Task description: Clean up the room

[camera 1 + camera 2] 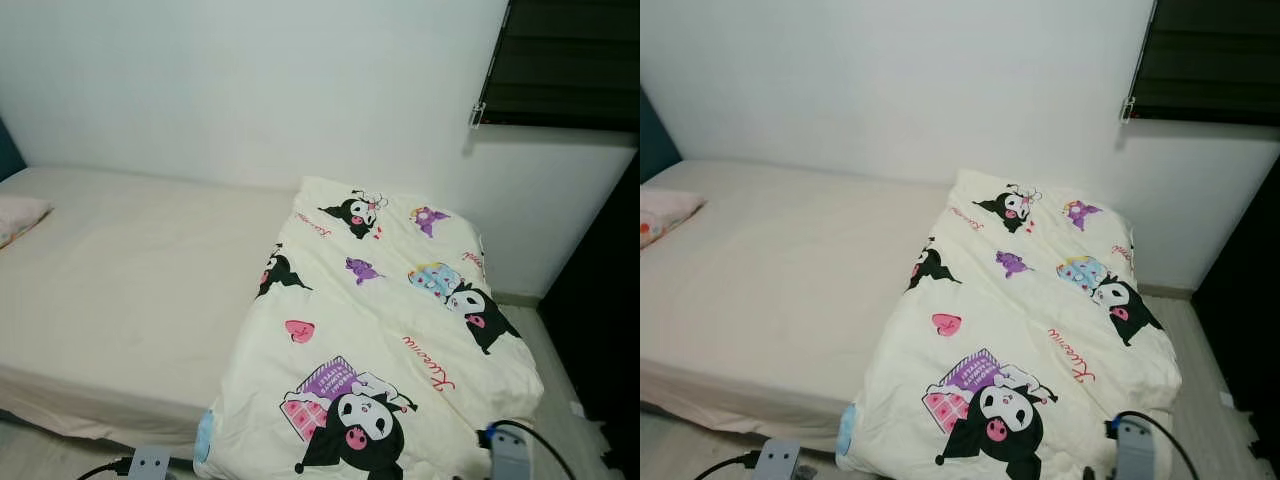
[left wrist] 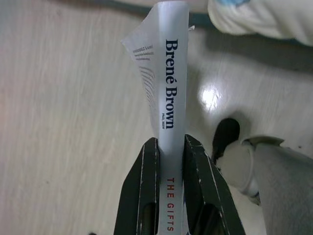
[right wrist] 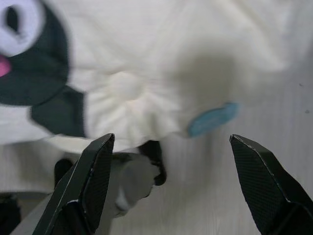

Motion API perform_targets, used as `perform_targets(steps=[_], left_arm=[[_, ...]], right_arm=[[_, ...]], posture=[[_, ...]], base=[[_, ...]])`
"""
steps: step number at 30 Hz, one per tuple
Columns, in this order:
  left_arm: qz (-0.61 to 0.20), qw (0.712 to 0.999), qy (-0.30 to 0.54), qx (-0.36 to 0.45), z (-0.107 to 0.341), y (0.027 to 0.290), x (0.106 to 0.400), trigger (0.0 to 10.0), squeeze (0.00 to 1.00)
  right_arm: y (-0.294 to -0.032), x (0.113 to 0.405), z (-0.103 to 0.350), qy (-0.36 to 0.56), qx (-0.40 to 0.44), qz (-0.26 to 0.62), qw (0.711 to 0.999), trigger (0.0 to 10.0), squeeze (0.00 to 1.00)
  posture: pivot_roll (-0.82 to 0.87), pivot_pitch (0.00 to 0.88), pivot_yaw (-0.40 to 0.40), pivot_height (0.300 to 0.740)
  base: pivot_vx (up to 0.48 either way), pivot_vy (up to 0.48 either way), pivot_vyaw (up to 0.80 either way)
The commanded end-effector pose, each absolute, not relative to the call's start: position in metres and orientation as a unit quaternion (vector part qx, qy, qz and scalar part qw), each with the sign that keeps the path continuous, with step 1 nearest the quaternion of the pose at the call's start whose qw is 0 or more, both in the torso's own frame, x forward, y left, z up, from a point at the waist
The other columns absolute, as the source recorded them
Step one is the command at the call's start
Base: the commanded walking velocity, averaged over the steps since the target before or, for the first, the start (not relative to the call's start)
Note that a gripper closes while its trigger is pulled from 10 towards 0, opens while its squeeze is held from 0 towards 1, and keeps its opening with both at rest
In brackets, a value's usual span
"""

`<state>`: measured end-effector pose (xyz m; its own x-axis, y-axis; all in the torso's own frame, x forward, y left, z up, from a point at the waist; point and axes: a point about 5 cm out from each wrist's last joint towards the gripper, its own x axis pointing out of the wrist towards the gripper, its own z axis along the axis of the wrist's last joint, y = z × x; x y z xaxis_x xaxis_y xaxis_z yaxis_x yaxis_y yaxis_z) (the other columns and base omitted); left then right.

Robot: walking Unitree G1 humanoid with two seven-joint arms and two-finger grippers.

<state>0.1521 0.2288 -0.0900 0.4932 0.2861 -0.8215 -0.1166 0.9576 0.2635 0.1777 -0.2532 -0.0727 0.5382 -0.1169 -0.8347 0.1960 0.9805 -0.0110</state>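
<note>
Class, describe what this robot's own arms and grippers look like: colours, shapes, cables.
The left gripper and right gripper each have two long black tapering fingers; the right's pads show a fine grid texture. In the head views, grey wrist housings trail black cables.

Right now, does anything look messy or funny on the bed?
Yes. The cartoon blanket is bunched over one end of the bed, hanging off its edge toward the floor. Also, the book in the left claw has a curled cover.
</note>
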Motion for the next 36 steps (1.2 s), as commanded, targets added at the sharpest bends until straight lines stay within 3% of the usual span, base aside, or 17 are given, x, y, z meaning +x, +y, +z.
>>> perform_targets(steps=[1, 9, 29, 36], left_arm=[[0.125, 0.856, 0.494, 0.085, -0.089, 0.233, 0.152, 10.0, 0.00], [0.123, 0.856, 0.494, 0.086, -0.089, 0.233, 0.154, 10.0, 0.00], [0.062, 0.853, 0.510, 0.091, -0.094, 0.215, 0.151, 10.0, 0.00], [0.053, 0.853, 0.511, 0.095, -0.093, 0.217, 0.152, 10.0, 0.00]], right_arm=[[-0.251, 0.177, -0.074, 0.482, 0.035, -0.082, 0.872, 10.0, 0.00], [-0.242, 0.177, -0.077, 0.487, 0.033, -0.067, 0.870, 10.0, 0.00], [-0.237, 0.164, -0.084, 0.502, 0.046, -0.077, 0.861, 10.0, 0.00], [-0.242, 0.164, -0.082, 0.497, 0.047, -0.087, 0.862, 10.0, 0.00]], posture=[[-0.01, 0.000, -0.063, 0.740], [-0.01, 0.000, -0.056, 0.740], [0.00, 0.000, -0.039, 0.740], [0.00, 0.000, -0.037, 0.740]], base=[[-0.472, 0.000, 0.00], [-0.476, 0.000, 0.00], [0.000, 0.000, 0.00], [0.000, -0.455, 0.00]])
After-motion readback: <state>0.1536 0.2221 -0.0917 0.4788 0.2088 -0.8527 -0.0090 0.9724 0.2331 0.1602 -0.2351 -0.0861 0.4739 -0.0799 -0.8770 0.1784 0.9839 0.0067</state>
